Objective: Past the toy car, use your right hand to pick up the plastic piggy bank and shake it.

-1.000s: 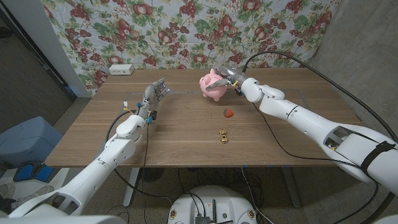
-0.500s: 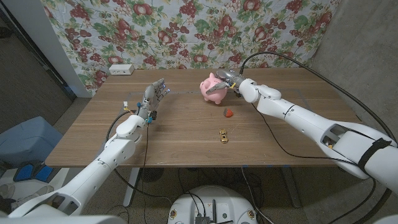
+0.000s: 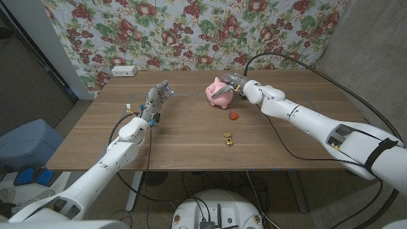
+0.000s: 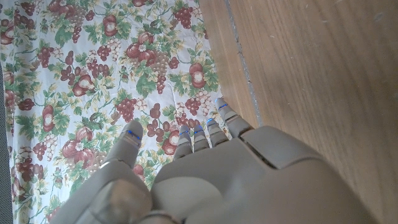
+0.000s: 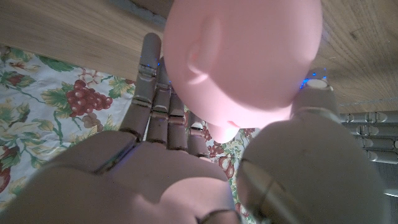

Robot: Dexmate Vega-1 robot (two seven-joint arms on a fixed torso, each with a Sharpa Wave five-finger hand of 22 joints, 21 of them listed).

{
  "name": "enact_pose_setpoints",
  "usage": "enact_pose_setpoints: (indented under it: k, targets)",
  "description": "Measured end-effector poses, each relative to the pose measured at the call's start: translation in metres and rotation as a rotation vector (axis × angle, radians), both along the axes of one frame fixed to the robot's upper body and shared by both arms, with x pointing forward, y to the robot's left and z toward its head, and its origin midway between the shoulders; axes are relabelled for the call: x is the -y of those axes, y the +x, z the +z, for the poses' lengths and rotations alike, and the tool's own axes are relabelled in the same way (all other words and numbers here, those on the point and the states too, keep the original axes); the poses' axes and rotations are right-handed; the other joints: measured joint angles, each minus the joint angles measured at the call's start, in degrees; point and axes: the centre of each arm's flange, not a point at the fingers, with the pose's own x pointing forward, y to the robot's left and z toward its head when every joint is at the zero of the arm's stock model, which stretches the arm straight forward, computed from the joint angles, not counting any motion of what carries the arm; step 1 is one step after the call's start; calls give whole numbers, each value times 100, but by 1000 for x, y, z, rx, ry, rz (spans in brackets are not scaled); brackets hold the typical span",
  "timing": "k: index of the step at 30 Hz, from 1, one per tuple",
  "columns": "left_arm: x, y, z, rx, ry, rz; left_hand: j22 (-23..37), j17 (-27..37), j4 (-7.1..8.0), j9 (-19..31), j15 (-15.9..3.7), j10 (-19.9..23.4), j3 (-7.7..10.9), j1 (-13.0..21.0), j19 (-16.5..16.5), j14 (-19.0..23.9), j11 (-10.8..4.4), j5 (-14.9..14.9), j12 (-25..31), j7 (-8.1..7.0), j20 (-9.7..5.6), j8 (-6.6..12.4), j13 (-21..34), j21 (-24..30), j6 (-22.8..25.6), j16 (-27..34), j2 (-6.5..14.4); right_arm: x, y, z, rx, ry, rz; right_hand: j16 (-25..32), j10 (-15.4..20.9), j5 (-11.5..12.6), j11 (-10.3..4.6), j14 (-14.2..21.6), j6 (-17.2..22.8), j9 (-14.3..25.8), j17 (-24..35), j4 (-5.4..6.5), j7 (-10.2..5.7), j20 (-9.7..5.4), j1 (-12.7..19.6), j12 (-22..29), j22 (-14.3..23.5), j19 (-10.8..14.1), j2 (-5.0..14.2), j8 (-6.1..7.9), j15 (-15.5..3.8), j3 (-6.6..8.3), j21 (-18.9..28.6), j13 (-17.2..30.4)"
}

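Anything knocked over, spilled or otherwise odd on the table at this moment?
Nothing stands out. The right hand holds the pink piggy bank; the toy car and small red object sit upright and apart on the table.

Wooden table (image 3: pixel 191 137), landmark for all below. Small red object (image 3: pixel 233 116) on the tabletop, right of centre. White box (image 3: pixel 124 71) at the table's far left corner. Floral fruit-print cloth (image 3: pixel 191 28) hangs behind the far edge. Blue bin (image 3: pixel 28 143) on the floor off the table's left side. Grey wall (image 3: pixel 375 57) to the right.
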Motion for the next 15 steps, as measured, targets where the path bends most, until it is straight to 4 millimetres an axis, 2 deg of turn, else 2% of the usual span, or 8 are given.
enact_pose_setpoints:
  k: [2, 3, 5, 7, 8, 11, 14, 15]
  targets:
    - [0, 0, 0, 0, -1, 1, 0, 0, 0, 0, 0, 0, 0, 0, 0, 0, 0, 0, 0, 0, 0, 0, 0, 0, 0, 0, 0, 2, 1, -1, -12, -4, -11, 0, -39, 0, -39, 0, 1, 0, 0, 0, 0, 44, 0, 0, 0, -44, 0, -59, 0, 0, -29, 0]
    - [0, 1, 0, 0, -1, 1, 0, 0, 0, 0, 0, 0, 0, 0, 0, 0, 0, 0, 0, 0, 0, 0, 0, 0, 0, 0, 0, 2, 2, -2, -16, -6, -15, 0, -73, 0, -73, 9, 100, 1, 0, 0, 12, -52, 0, 49, 0, -317, 0, -114, 10, 0, -55, 0]
    - [0, 1, 1, 1, 0, 0, 0, 0, 0, 0, 0, 0, 0, 0, 0, 0, 0, 0, 0, 0, 0, 0, 0, 0, 0, 0, 0, -3, 1, 2, -15, -21, -14, -59, -126, 0, -126, 3, 136, 1, 0, 0, 10, -75, 0, 48, 0, -340, 0, -208, 3, 0, -68, 0]
    - [0, 1, 0, 1, 0, -1, 0, 0, 0, 0, 0, 0, 0, 0, 0, 0, 0, 0, 0, 0, 0, 0, 0, 0, 0, 0, 0, -4, 1, 4, -18, -26, -15, -281, -221, 1, -220, -89, 136, 1, 90, 0, 10, -43, 0, -142, 0, -373, 0, -322, -89, 0, -108, 28]
    - [0, 1, 1, 1, 0, -1, 0, 0, 0, 0, 0, 0, 0, 0, 0, 0, 0, 0, 0, 0, 0, 0, 0, 0, 0, 0, 0, -5, 1, 4, -24, -31, -21, -380, -265, 0, -265, -136, 136, 1, 358, 0, 10, -125, 0, -238, 0, -558, 0, -365, -136, 0, -124, 345]
    - [-1, 1, 1, 1, -1, 0, 0, 0, 0, 0, 0, 0, 0, 0, 0, 0, 0, 0, 0, 0, 0, 0, 0, 0, 0, 0, 0, -4, 2, 4, -34, -37, -29, -632, -371, 1, -371, -230, 136, 1, 541, 0, 10, -186, 0, -449, 0, -721, 0, -522, -230, 0, -158, 614]
    - [-1, 2, 1, 1, -1, 0, 0, 0, 1, 0, 0, 0, 0, 0, 0, 0, 0, 0, 0, 0, 0, 0, 0, 0, 0, 0, 0, -4, 3, 5, -40, -41, -33, -832, -465, 9, -465, -304, 136, 1, 542, 0, 10, -161, 0, -611, 0, -808, 0, -667, -304, 0, -188, 647]
    - [-1, 2, 1, 1, -1, -1, 0, 0, 0, 0, 0, 0, 0, 0, 0, 0, 0, 0, 0, 0, 0, 0, 0, 0, 0, 0, 0, -4, 3, 6, -38, -44, -35, -912, -515, 9, -515, -332, 136, 1, 588, 0, 10, -237, 0, -672, 0, -933, 0, -729, -332, 0, -199, 634]
